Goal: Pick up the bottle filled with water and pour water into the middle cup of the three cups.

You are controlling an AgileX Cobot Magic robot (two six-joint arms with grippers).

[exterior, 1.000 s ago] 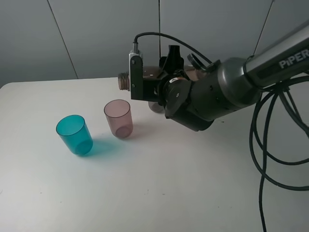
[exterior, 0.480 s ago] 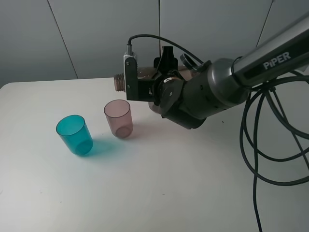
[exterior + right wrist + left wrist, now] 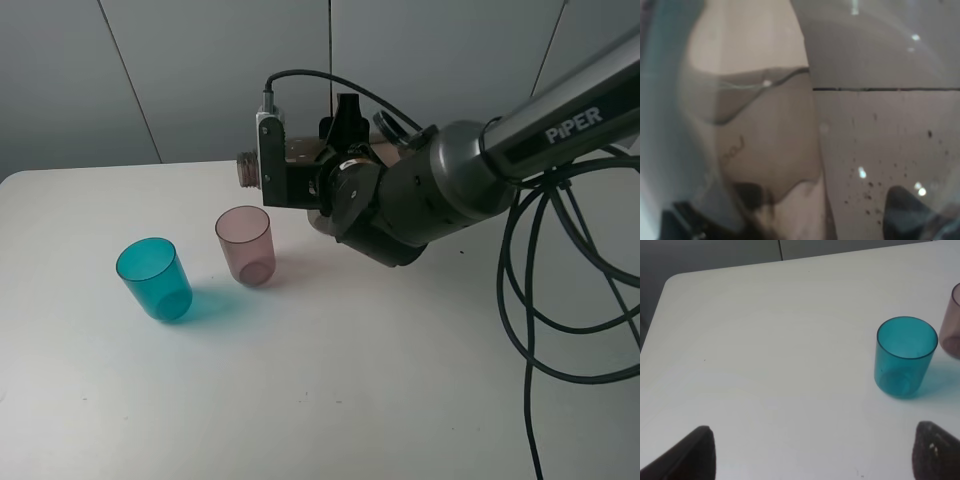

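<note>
My right gripper (image 3: 325,160) is shut on the smoky brown bottle (image 3: 247,168) and holds it tipped on its side. The open neck points left, above and just behind the pale pink middle cup (image 3: 246,245). The teal-blue cup (image 3: 154,278) stands left of the pink one. The grey cup is hidden behind the right arm. In the right wrist view the bottle (image 3: 765,150) fills the frame, with water showing inside. My left gripper (image 3: 817,460) is open and empty above the table, with the teal cup (image 3: 906,357) and the pink cup's edge (image 3: 953,325) ahead of it.
The white table (image 3: 330,380) has a rounded far-left corner (image 3: 675,282). The right arm's black cables (image 3: 560,300) hang over the table's right side. A grey panelled wall (image 3: 200,70) stands behind the table.
The right gripper has carried the tipped bottle a little to the left, so its neck is now nearer over the pink cup. The cups have not moved.
</note>
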